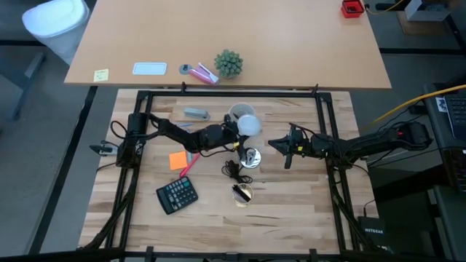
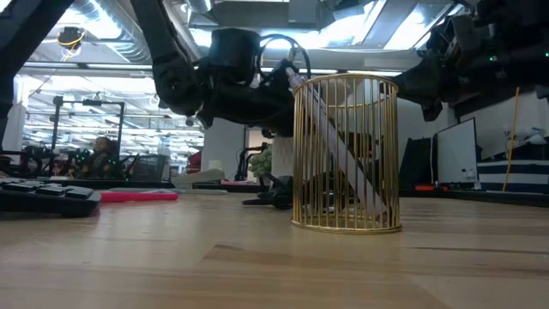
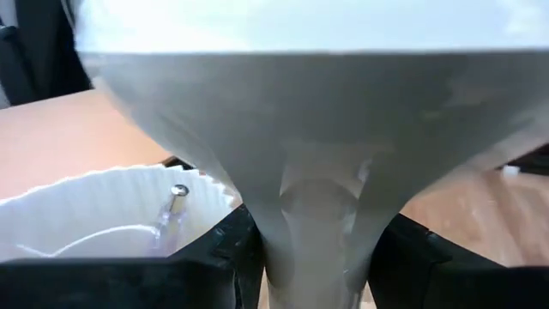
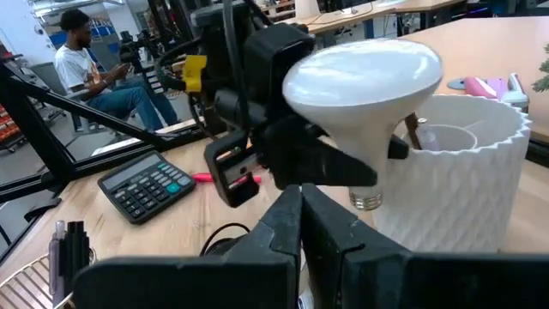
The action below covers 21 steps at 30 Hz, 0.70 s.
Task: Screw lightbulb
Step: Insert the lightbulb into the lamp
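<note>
The white lightbulb (image 1: 250, 124) hangs above the table's middle, held by my left gripper (image 1: 237, 130), which reaches in level from the table's left. In the right wrist view the bulb (image 4: 360, 73) stands upright, its dome up and its grey screw base (image 4: 367, 202) down. The round silver socket (image 1: 251, 157) with its black cord lies on the table just nearer than the bulb. My right gripper (image 1: 274, 143) waits shut to the bulb's right, touching nothing. My left gripper pinches the bulb's narrow neck (image 3: 316, 215) between its two fingers (image 4: 339, 163), just above the screw base. The fingers come level from the table's left. The bulb stays upright, dome on top, lifted clear of the table.
A white ribbed cup (image 1: 240, 111) stands just beyond the bulb. A gold wire basket (image 1: 242, 193), a calculator (image 1: 177, 195), an orange note (image 1: 177, 160) and a pink pen (image 1: 188, 164) lie toward the near side. A black frame (image 1: 233, 92) borders the worktop.
</note>
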Motion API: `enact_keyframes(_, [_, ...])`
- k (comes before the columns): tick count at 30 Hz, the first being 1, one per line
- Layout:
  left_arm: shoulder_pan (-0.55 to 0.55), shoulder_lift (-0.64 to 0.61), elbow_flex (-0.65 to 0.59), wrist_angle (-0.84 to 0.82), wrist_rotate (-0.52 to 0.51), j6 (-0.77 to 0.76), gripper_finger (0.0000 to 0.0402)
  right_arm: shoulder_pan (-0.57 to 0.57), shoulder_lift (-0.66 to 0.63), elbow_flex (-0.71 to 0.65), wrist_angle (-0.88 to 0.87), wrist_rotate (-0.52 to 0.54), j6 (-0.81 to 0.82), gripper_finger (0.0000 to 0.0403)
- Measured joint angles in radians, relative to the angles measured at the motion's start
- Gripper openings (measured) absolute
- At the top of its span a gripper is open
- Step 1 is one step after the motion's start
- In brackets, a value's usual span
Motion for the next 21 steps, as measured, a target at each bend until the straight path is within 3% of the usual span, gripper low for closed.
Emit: enact_keyframes(21, [-0.172, -0.034, 0.001, 0.001, 0.052, 0.04, 0.0156, 0.0, 0.0, 0.002, 0.071, -0.079, -0.008, 0.0012])
